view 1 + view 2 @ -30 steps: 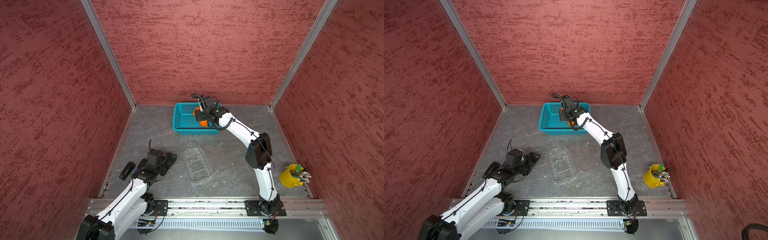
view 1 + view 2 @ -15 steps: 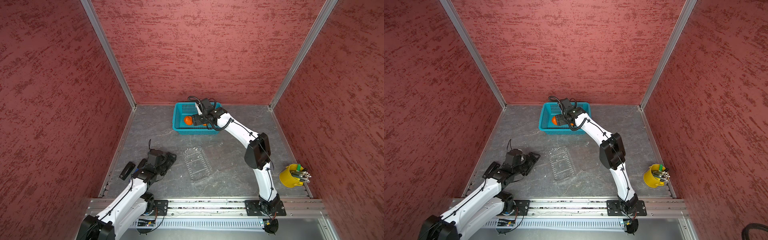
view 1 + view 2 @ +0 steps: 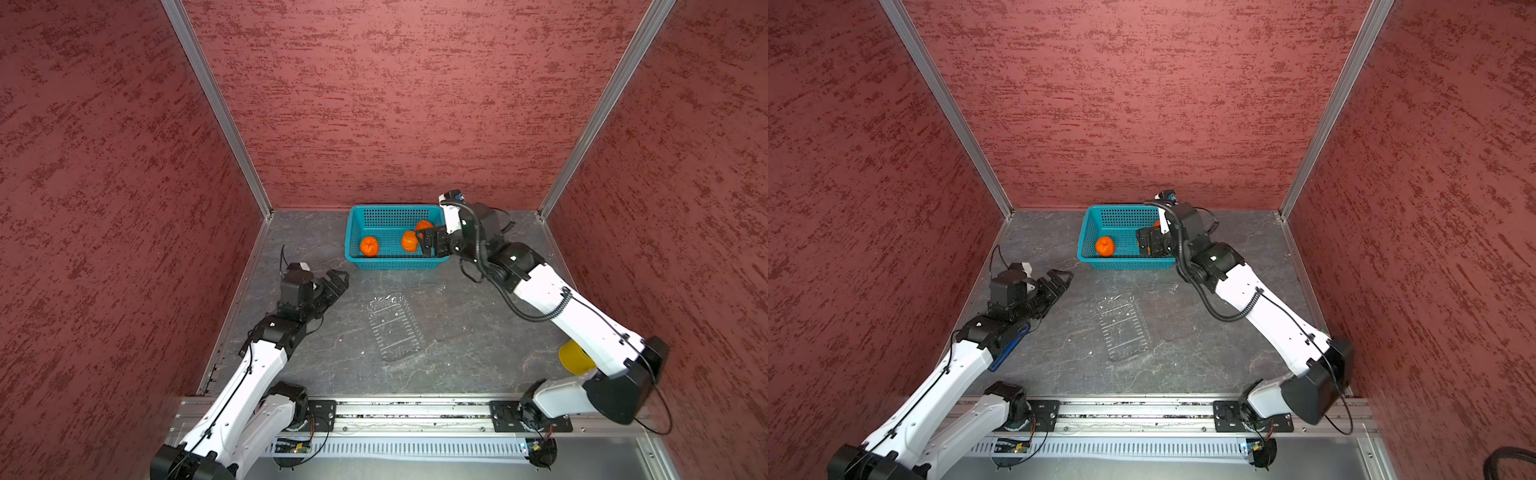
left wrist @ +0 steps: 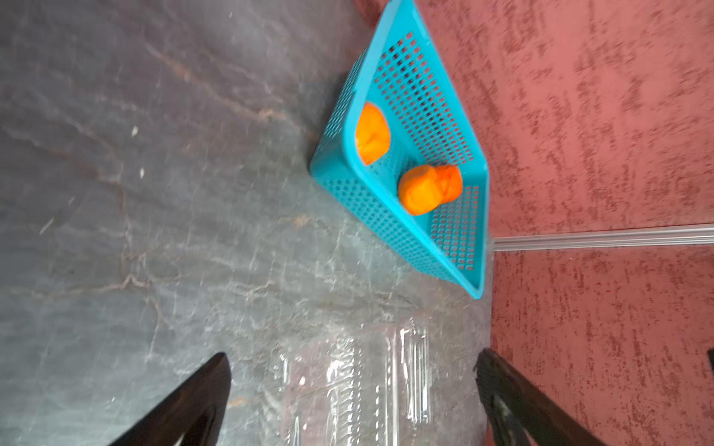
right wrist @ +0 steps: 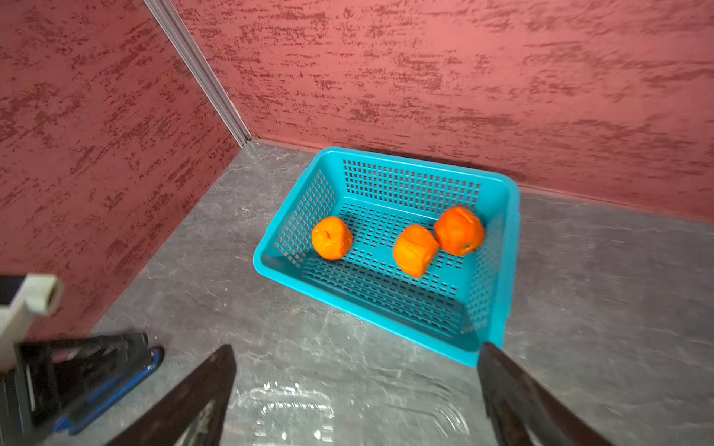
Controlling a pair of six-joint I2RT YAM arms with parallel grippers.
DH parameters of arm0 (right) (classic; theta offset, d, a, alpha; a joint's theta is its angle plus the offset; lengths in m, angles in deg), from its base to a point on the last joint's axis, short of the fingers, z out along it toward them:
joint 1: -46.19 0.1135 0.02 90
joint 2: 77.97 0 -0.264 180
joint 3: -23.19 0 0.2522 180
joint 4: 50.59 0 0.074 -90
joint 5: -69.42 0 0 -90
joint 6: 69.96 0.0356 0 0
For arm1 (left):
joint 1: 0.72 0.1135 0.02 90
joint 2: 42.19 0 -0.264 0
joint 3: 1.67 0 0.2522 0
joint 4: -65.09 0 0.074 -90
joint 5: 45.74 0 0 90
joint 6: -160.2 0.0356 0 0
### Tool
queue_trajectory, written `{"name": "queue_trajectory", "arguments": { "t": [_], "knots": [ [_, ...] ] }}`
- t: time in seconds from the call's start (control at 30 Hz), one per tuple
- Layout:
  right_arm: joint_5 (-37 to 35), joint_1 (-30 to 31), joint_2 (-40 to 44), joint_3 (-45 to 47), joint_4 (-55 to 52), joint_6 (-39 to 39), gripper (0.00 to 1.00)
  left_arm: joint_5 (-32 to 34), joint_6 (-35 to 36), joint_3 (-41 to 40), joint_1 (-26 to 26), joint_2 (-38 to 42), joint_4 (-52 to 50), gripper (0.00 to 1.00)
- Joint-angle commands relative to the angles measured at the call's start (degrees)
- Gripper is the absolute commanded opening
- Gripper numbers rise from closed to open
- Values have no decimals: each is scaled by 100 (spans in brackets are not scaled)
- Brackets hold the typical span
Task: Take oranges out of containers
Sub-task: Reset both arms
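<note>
Seemingly done: three oranges [image 3: 409, 241] parked in teal basket [image 3: 395, 215] at centre frame, clear tray [image 3: 395, 328] below empty, left gripper [image 4: 353, 359] and right gripper [image 5: 355, 347] gaping wide, holding nothing

Bright, even overhead light, soft shadows. Glare sparkles on the clear ribbed plastic clamshell tray [image 4: 355, 382]. Both wrist views are motion-blurred; both top views are sharp.

A teal perforated basket [image 3: 395, 262] sits upper centre, at the back of the grey veined desk [image 3: 332, 361]. A yellow bucket [image 3: 575, 360] shows lower right. A dark, blue-edged object [image 3: 1011, 349] lies lower left. Red textured walls [image 3: 374, 104] enclose everything.
</note>
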State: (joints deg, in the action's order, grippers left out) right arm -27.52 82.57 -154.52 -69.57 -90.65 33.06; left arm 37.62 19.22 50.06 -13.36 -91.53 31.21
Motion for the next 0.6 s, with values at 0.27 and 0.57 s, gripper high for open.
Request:
{"name": "queue_trajectory", "arguments": {
  "t": [0.27, 0.57],
  "knots": [
    [-2342, -243, 2376, 4055, 3290, -1078, 99, 1649, 2314, -662, 89, -96, 3441, 99],
    [-2440, -900, 1389, 4623, 3959, -1041, 99, 979, 4843, -518, 57, -1749, 3506, 99]
  ]
}}
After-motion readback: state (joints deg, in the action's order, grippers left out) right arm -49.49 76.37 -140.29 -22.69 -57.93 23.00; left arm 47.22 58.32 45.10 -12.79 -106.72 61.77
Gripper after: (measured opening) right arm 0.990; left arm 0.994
